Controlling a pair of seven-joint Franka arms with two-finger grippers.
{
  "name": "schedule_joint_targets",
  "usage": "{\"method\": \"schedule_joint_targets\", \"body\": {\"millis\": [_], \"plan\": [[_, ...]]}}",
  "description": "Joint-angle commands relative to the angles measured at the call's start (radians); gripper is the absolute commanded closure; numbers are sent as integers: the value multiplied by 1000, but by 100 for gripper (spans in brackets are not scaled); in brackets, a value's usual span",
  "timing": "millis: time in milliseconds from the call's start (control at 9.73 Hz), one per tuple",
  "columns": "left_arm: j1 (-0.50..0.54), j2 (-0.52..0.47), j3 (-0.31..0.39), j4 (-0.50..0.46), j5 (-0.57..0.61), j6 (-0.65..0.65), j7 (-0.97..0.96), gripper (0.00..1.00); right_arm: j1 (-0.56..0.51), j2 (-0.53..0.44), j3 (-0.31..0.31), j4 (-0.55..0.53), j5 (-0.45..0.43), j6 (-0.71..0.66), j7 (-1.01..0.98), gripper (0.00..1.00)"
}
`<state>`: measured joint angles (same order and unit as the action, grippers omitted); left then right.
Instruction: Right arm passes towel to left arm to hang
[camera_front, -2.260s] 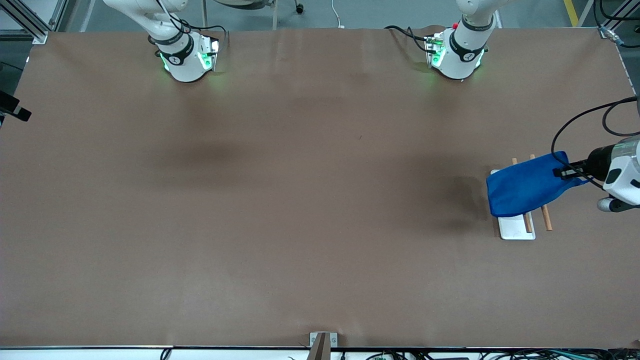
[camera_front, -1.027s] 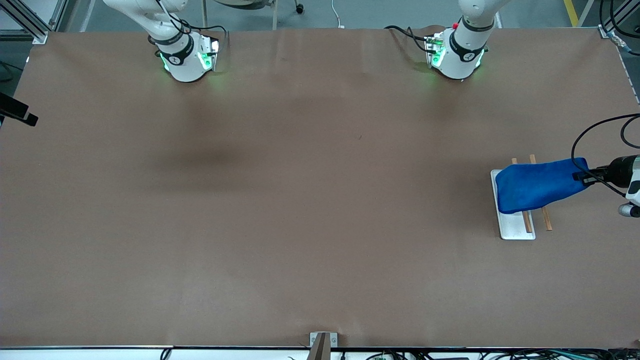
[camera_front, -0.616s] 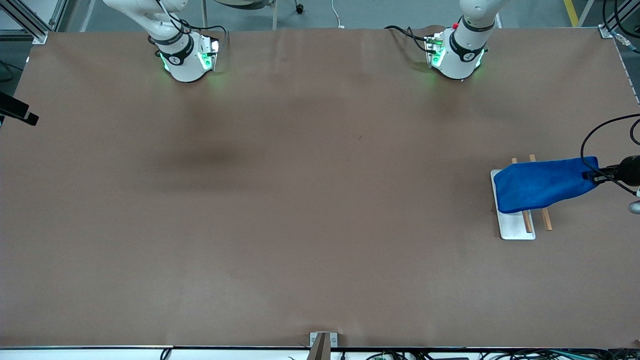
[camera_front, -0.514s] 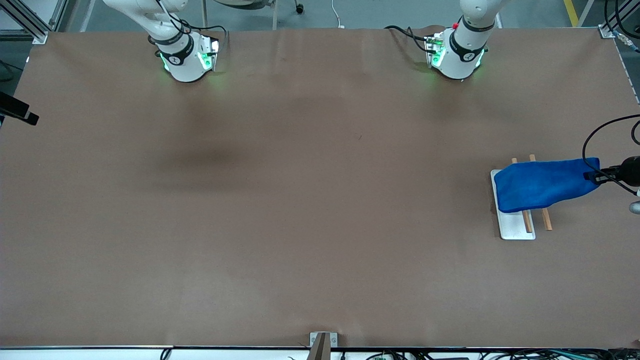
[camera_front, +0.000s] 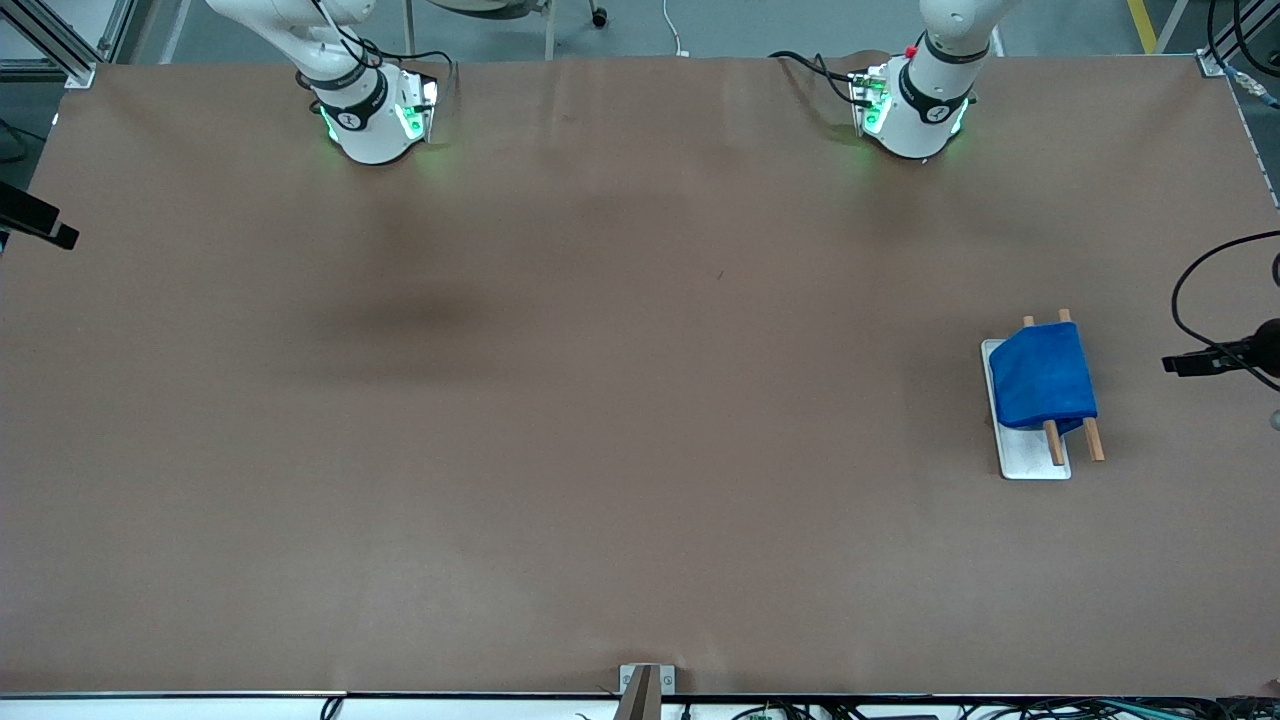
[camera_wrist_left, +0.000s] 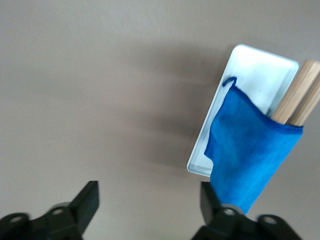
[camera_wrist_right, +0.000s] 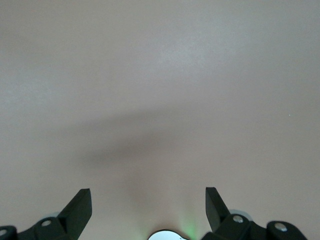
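The blue towel (camera_front: 1040, 378) hangs draped over two wooden rods (camera_front: 1092, 440) that stand on a white base (camera_front: 1035, 462) toward the left arm's end of the table. My left gripper (camera_front: 1172, 364) is open and empty, in the air beside the rack and apart from the towel. In the left wrist view the towel (camera_wrist_left: 247, 150) hangs from the rod ends (camera_wrist_left: 297, 95) over the white base (camera_wrist_left: 255, 65), and the left gripper (camera_wrist_left: 148, 195) has wide open jaws. My right gripper (camera_wrist_right: 148, 200) is open and empty, high over bare table by its own base; the arm waits.
The brown table (camera_front: 600, 400) holds only the rack. The two arm bases (camera_front: 370, 115) (camera_front: 910, 110) stand along the table's edge farthest from the front camera. A black cable (camera_front: 1195, 280) loops above the left gripper. A small bracket (camera_front: 645, 680) sits at the nearest edge.
My left gripper has let go of the towel and drawn away from the rack. The towel's held end has dropped, so it now hangs folded over the rods.
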<state>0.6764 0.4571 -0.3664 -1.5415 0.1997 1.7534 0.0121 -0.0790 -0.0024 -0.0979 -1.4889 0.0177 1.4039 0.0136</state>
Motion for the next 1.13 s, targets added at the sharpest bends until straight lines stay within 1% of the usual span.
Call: {"method": "schedule_joint_targets", "body": {"millis": [0,103,205,411,514,719,1027], "plan": [[-11,-29,-55,110,1,-111,9,0,-5,1,6,12,-7,-13,-9,0],[-9,-38,-125,165,1,-190,-3,0,-5,1,6,12,-7,-13,-9,0],[-9,-67,-176,194,0,-239,-17,0,-4,1,6,12,-7,-13,-9,0],[-9,-168,-258,198,-11,-241,-95,0,-7,4,6,13,-7,-13,-12,0],[-9,-198,-296,198,-20,-241,-102,0,-7,4,6,13,-7,-13,-12,0],[-9,-264,-342,198,-28,-241,-101,0,-8,4,4,13,-7,-13,-12,0],[-8,-276,-381,196,-42,-247,-78,0,-10,4,4,13,-7,-17,-14,0]]}}
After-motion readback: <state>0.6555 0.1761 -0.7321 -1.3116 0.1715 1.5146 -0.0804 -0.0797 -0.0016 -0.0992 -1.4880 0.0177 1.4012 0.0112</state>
